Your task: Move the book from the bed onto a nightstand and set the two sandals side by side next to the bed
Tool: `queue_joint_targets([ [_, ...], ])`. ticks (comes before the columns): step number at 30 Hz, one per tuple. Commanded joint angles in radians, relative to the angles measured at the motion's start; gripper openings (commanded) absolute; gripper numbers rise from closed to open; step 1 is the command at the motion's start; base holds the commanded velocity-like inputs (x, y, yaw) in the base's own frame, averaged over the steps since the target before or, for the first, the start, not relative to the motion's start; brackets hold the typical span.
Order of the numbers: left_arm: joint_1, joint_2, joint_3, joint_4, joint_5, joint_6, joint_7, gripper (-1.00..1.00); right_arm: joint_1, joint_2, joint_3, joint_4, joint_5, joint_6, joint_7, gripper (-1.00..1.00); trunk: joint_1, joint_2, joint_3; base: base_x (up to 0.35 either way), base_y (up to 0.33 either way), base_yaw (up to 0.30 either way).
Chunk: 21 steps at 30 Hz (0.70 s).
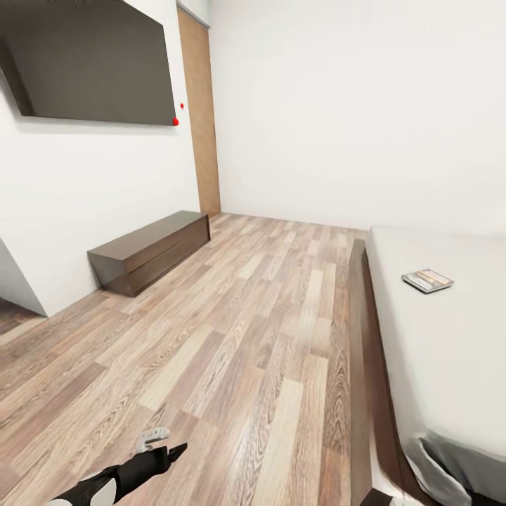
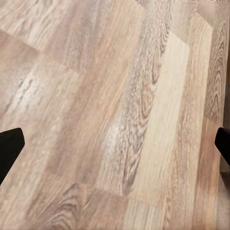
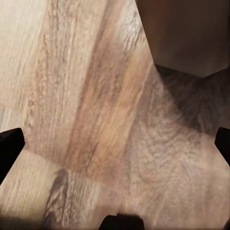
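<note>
A: L gripper [image 2: 115,143]?
B: Spread wide, nothing held. Dark fingertips [image 2: 9,146] at opposite edges of L wrist view, bare wood-plank floor [image 2: 120,96] between. In head view, low at L edge, black arm [image 1: 133,471] reaching over floor.

A: R gripper [image 3: 115,143]?
B: Also spread, nothing between. Tips at far edges of R wrist view, planks below. Dark brown corner of smth [image 3: 187,38] w/ shadow close by; can't tell what it is.

A: Book?
B: Book [image 1: 427,280] flat on light-grey mattress of bed [image 1: 450,351], R side of head view, well apart from both grippers. Dark frame edge [image 1: 360,337] along floor.

A: Rest of rm?
B: White walls, dark panel [image 1: 91,63] mounted on L wall, low dark brown cabinet [image 1: 151,249] beneath against wall, wooden door [image 1: 198,112] in corner.
</note>
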Motion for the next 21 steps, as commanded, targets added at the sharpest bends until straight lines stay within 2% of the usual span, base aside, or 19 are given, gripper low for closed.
queue_joint_targets([
  [1, -0.001, 0.0, -0.009, 0.001, 0.005, -0.006, 0.006, 1.0, -0.001, 0.0, 0.007, 0.003, -0.011, 0.0, 0.005, 1.0, -0.004, 0.007, 0.002, 0.0, 0.0, 0.0],
  [5, -0.001, -0.011, -0.009, 0.001, 0.005, -0.006, 0.071, 1.0, -0.001, 0.0, 0.007, 0.003, -0.011, -0.001, 0.005, 1.0, -0.019, 0.035, 0.015, 0.0, 0.0, 0.0],
  [8, -0.001, -0.038, -0.009, 0.001, 0.005, -0.006, 0.15, 1.0, -0.001, 0.001, 0.008, 0.003, -0.01, -0.002, 0.004, 1.0, -0.031, 0.056, 0.024, 0.0, 0.0, 0.0],
  [16, -0.001, -0.085, -0.009, 0.007, 0.004, -0.007, 0.311, 1.0, -0.001, 0.007, 0.009, 0.004, -0.009, -0.002, -0.001, 1.0, -0.062, 0.112, 0.049, 0.0, 0.0, 0.0],
  [18, -0.001, -0.097, -0.009, 0.013, 0.003, -0.008, 0.341, 1.0, -0.001, 0.009, 0.009, 0.005, -0.008, -0.002, -0.017, 1.0, -0.069, 0.126, 0.056, 0.0, 0.0, 0.0],
  [21, -0.001, -0.11, -0.009, 0.018, 0.002, -0.008, 0.374, 1.0, -0.001, 0.013, 0.01, 0.006, -0.008, -0.001, -0.112, 1.0, -0.081, 0.147, 0.065, 0.0, 0.0, 0.0],
])
